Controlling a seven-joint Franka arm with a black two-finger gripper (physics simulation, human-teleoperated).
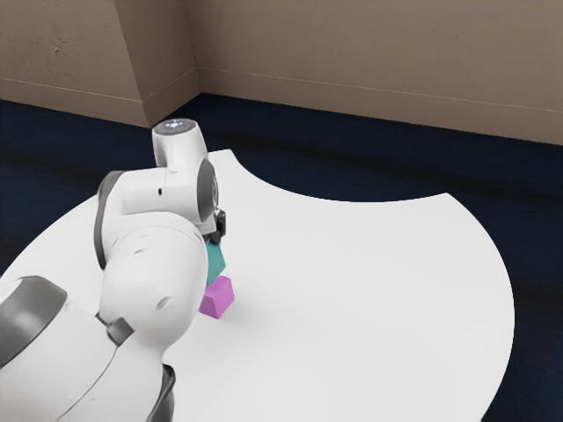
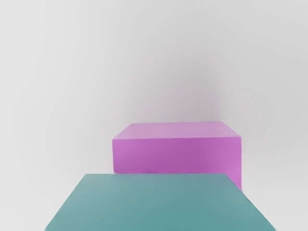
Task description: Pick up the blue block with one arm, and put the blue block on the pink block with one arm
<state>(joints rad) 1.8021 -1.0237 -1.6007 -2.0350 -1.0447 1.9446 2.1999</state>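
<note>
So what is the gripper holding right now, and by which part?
Probably the blue block, raised just under the gripper near the pink block; the arm hides the contact.

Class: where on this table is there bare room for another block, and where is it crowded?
Bare: the table from the pink block to the exterior view's right rim. Crowded: beside the arm, around the blue block.

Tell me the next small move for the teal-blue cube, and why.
Probably carry the teal-blue cube a little way over the pink cube before lowering: in the wrist view it hides much, but not all, of the pink cube's top face, so it seems not yet centred above.
</note>
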